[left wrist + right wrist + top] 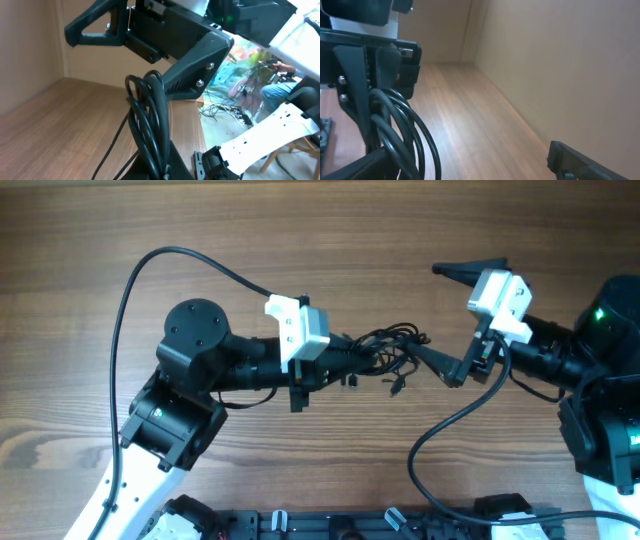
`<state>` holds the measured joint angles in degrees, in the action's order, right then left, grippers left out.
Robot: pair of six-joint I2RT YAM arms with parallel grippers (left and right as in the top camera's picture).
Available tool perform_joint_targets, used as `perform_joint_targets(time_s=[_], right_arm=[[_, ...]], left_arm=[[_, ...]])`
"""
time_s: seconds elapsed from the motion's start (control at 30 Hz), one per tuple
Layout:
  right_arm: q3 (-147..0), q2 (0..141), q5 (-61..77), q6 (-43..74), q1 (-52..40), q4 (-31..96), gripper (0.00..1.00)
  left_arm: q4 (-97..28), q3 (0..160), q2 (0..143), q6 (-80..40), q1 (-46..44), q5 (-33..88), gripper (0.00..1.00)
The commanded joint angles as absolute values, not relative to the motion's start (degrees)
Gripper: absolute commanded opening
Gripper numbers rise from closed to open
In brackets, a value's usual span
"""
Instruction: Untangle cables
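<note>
Found the cables [393, 345] as thin, glossy black cords, bunched in a small loose tangle over the middle of the desk [300, 240]. Ran left to right: left end pinched in the closed jaws of the left gripper [365, 355], right end against the near finger of the wide-spread right gripper [425, 310]. Showed several overlapping loops in both wrist views. Trailed several short plug ends toward the near side.

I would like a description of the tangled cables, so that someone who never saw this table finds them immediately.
On the wooden table, find the two white camera mounts near the middle. Between them are the cables, a small knot of black cords with little plug ends. They are much thinner than the single thick robot cables curving to each mount.
</note>
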<state>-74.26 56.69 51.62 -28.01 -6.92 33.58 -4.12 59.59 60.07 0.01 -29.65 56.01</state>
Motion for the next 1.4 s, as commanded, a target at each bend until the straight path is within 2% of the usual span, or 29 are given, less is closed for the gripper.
perform_joint_targets(time_s=[0.0,0.13,0.3,0.37,0.6,0.7,0.8,0.87,0.97,1.13,1.23,1.37], right_arm=[[-74.6,56.4,47.1,-28.5,-6.7,31.5,0.95],[-74.6,57.3,46.1,-28.5,-6.7,31.3,0.96],[-74.6,57.6,48.7,-28.3,-6.7,33.1,0.97],[-74.6,57.6,51.2,-28.5,-6.7,35.2,0.97],[-74.6,57.6,51.7,-28.6,-6.7,40.8,0.97],[-74.7,57.1,49.9,-30.0,-6.7,40.6,0.97],[-74.7,55.4,41.4,-30.0,-6.7,38.5,0.97],[-74.7,54.3,38.3,-30.0,-6.7,35.6,0.97],[-74.6,54.7,36.9,-30.0,-6.7,33.3,0.98],[-74.6,57.2,37.4,-29.8,-6.7,33.3,0.98],[-74.6,57.4,42.0,-29.8,-6.7,35.3,0.98],[-74.6,57.4,46.3,-30.0,-6.7,40.1,0.98]], left_arm=[[-3.7,60.0,59.7,-0.6,-30.2,60.3,0.04],[-0.7,60.0,59.7,-0.6,-30.2,68.7,0.04],[0.4,60.0,59.7,-0.4,-30.2,69.1,0.04],[1.1,60.0,59.7,-0.4,-30.2,65.4,0.04],[0.1,60.0,59.7,-3.7,-30.2,41.0,0.04],[-0.1,60.0,59.7,-3.6,-30.2,37.7,0.04],[-0.9,60.0,59.7,-3.2,-30.1,35.6,0.04],[-1.5,60.0,59.7,-3.2,-30.1,37.8,0.04],[-1.4,60.0,59.7,-3.2,-30.1,48.7,0.04],[-0.8,60.0,59.7,-1.8,-30.1,54.7,0.04],[1.6,60.0,59.7,-1.8,-30.1,53.2,0.04],[2.5,60.0,59.7,-1.9,-30.1,43.5,0.04]])
